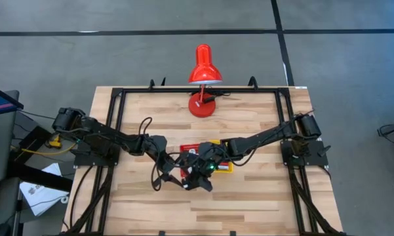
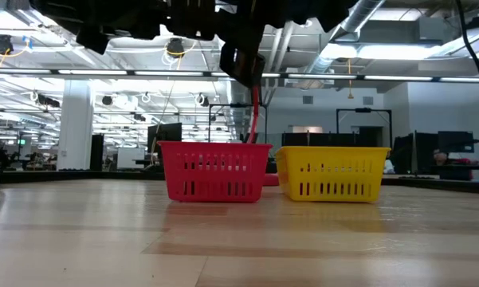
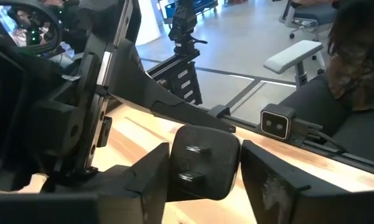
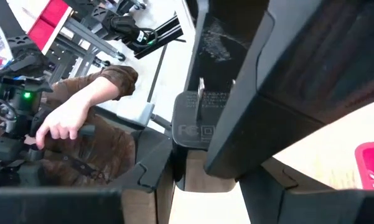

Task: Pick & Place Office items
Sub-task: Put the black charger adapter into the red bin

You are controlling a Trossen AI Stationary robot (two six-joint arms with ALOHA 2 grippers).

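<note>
- Your right gripper (image 4: 205,167) is clamped on a black plug adapter (image 3: 202,163). In the right wrist view the adapter's labelled face sits between its two dark fingers (image 4: 157,163).
- Your left gripper (image 3: 202,186) meets it head-on and sits around the same adapter. You cannot tell whether it has a firm hold on it.
- The adapter's two metal prongs (image 3: 196,149) point toward the left wrist camera.
- From above, both grippers come together near the middle of the table (image 1: 262,196), on the side of the baskets away from the lamp.
- The adapter is held up in the air. At table height the dark gripper parts hang at the top of the picture, above the red basket's rim.
- The red basket (image 2: 215,171) and the yellow basket (image 2: 331,171) stand upright just beside each other on the wood.
- Behind them at the table's far edge stands a red desk lamp (image 1: 203,65).
- Beyond the table a person in a brown sleeve (image 4: 115,84) has a hand (image 4: 65,124) wrapped around a dark handle.
</note>
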